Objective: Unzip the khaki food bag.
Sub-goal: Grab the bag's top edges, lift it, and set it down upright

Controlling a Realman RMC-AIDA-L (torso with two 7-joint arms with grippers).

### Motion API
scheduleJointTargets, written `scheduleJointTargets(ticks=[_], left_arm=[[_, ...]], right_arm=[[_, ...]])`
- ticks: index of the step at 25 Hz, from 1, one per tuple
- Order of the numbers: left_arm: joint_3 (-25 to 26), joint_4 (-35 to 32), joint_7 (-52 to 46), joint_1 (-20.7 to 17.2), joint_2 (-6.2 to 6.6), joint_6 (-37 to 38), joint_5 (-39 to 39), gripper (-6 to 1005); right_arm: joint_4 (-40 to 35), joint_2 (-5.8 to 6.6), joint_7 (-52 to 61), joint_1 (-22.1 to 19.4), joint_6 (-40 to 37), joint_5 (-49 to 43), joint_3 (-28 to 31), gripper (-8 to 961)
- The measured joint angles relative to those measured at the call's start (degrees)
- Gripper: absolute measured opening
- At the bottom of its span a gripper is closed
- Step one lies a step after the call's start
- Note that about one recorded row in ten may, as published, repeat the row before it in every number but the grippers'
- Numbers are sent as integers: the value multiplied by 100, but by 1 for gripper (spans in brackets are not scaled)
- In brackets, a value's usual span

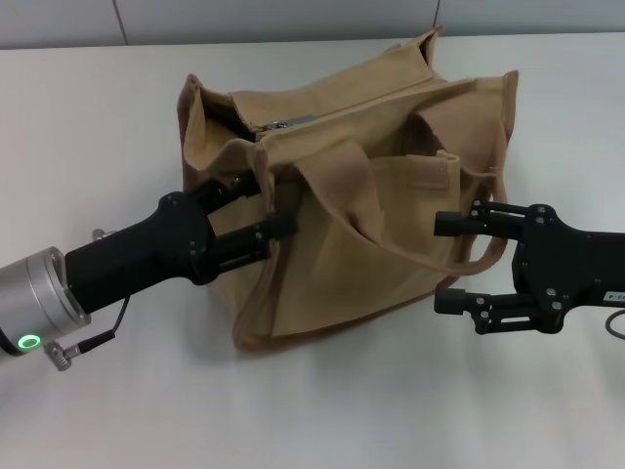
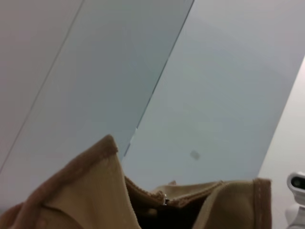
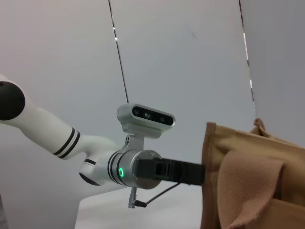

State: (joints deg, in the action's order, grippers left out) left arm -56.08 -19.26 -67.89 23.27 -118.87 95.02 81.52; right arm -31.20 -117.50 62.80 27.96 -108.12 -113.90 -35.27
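Note:
The khaki food bag (image 1: 391, 186) stands mid-table, tan with brown trim. Its silver top zipper (image 1: 293, 121) runs along the top, and a dark gap shows at its left end. My left gripper (image 1: 269, 205) is open around the bag's front left corner, one finger behind the front panel and one in front. My right gripper (image 1: 439, 264) is open and empty at the bag's right front, beside the hanging handle loop (image 1: 459, 266). The left wrist view shows the bag's top (image 2: 86, 191) and a small metal zipper pull (image 2: 164, 198). The right wrist view shows the bag's side (image 3: 248, 181).
The bag rests on a white table (image 1: 371, 410). A pale wall panel (image 2: 190, 95) stands behind it. The right wrist view shows my left arm (image 3: 143, 171) with its green light on the bag's far side.

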Motion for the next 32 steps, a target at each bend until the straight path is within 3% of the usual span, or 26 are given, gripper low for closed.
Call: scheduleJointTargets(ticks=[8, 16, 27, 29, 32], left_arm=[[-8, 51, -15, 6, -20, -591, -115, 830], [6, 42, 113, -152, 15, -616, -465, 828], [53, 52, 445, -259, 14, -626, -642, 392], [82, 53, 474, -264, 12, -636, -646, 169], [109, 54, 477, -265, 12, -642, -660, 147]], right_arm=[[1, -4, -4, 3, 114, 0, 3, 829], [102, -9, -25, 7, 202, 0, 3, 829], [143, -9, -49, 2, 286, 0, 2, 830], [146, -9, -49, 1, 308, 0, 2, 830], [152, -9, -49, -1, 330, 0, 3, 830]])
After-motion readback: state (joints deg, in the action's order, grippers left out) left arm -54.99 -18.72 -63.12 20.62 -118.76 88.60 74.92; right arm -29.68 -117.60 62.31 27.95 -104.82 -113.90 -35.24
